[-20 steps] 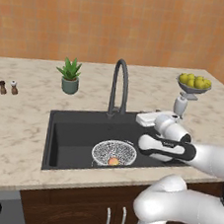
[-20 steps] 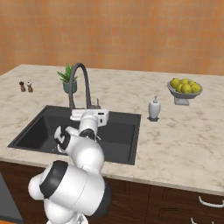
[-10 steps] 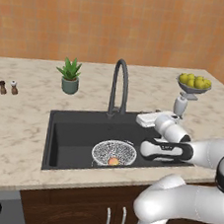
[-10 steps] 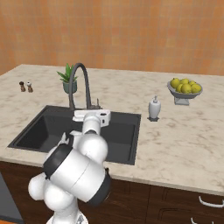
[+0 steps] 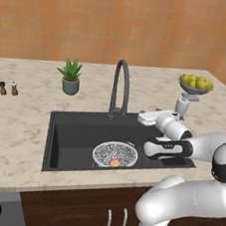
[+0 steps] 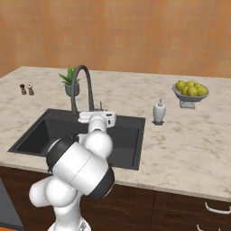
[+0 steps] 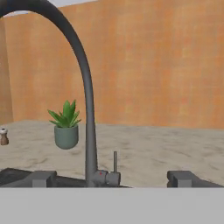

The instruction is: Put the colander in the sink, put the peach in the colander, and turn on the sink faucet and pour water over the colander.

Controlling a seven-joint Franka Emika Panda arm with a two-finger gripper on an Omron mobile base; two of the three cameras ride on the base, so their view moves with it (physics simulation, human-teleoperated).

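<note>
Colander: the colander (image 5: 115, 153) sits in the near part of the sink (image 5: 72, 135), so that bit looks sorted.
Peach: the peach (image 5: 114, 162) is lying inside the colander, near its front rim.
Step in hand: I'd say it's the tap now. The hand is up over the right side of the basin and pointed at the sink faucet (image 7: 89, 131).
Gripper: the gripper (image 7: 111, 178) has its jaws spread wide with nothing between them; fingertips (image 7: 41, 178) sit either side of the faucet's base in the hand view.
How to do it well: go for the thin upright lever (image 7: 115, 162) just right of the stem, push it gently, and don't clip the gooseneck. The spout probably needs to end up over the colander, which is nearer than the spout's tip.
Around: potted plant (image 5: 70, 76) far left of the tap, two little shakers (image 5: 8, 88) further left, soap dispenser (image 5: 182, 105) and lemon bowl (image 5: 195, 85) to the right.
In the way: nothing much.
</note>
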